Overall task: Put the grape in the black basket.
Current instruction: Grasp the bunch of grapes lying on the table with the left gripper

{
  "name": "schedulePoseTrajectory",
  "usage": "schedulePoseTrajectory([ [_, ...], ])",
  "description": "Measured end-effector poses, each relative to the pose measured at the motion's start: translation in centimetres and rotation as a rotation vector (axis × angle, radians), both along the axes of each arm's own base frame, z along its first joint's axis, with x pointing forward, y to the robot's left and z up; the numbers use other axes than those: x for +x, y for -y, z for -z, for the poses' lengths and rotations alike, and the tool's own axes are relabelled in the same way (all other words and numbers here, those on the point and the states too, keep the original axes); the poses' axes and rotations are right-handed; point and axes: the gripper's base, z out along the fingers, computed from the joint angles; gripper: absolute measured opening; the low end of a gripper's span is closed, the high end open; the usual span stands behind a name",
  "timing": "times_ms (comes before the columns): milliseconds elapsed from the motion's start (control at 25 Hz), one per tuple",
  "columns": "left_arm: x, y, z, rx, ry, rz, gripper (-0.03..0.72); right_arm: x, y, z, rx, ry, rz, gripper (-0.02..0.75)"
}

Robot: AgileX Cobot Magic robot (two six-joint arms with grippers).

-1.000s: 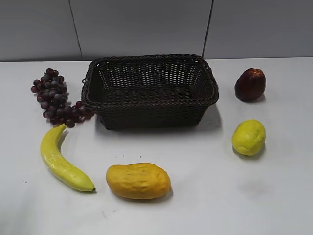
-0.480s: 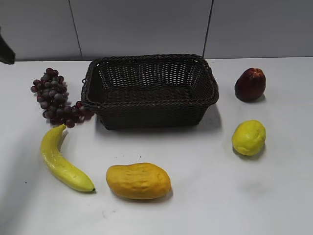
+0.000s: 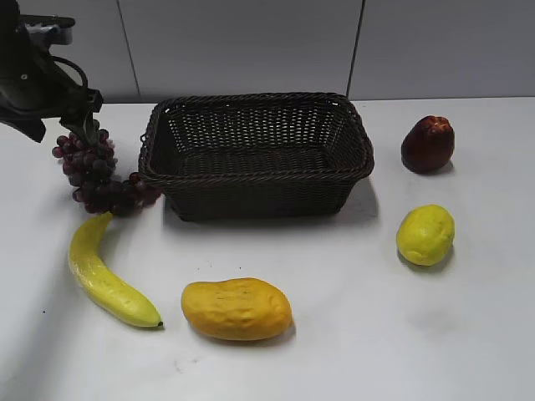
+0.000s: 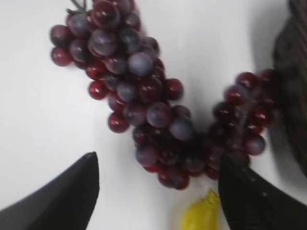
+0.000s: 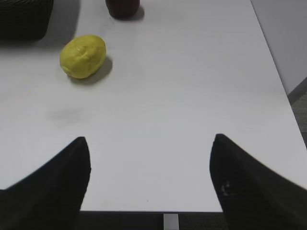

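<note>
The left end effector gapes wide above the grape, gripping nothing. The black basket sits just beside it, with a banana near on the surface.

Woven wicker, glossy fruit, matt worktop

The black basket is rough braided wicker; the grape has smooth, shiny skins; the lemon looks dimpled; the worktop is smooth matt white.

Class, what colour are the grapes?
Dark purple-red grape; the left wrist view shows it best.
</note>
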Motion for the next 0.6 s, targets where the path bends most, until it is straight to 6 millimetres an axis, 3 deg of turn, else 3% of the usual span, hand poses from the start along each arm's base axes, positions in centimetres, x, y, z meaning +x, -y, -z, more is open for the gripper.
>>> schedulePoseTrajectory([
  [120,2.5,-0.2,1.6,0.071,-0.02,-0.021,0.593,0.0,0.0,0.0,0.0,0.0,0.0,0.589],
  [240,3.7,0.0,3.0,0.066,-0.037,-0.031,0.593,0.0,0.0,0.0,0.0,0.0,0.0,0.589],
  [480,4.7,0.5,6.6,0.03,-0.115,-0.053,0.628,0.0,0.0,0.0,0.0,0.0,0.0,0.589],
  [560,4.7,0.2,8.8,0.026,-0.18,-0.08,0.652,0.0,0.0,0.0,0.0,0.0,0.0,0.589],
  [600,4.7,0.2,8.8,0.026,-0.18,-0.08,0.652,0.0,0.0,0.0,0.0,0.0,0.0,0.589],
])
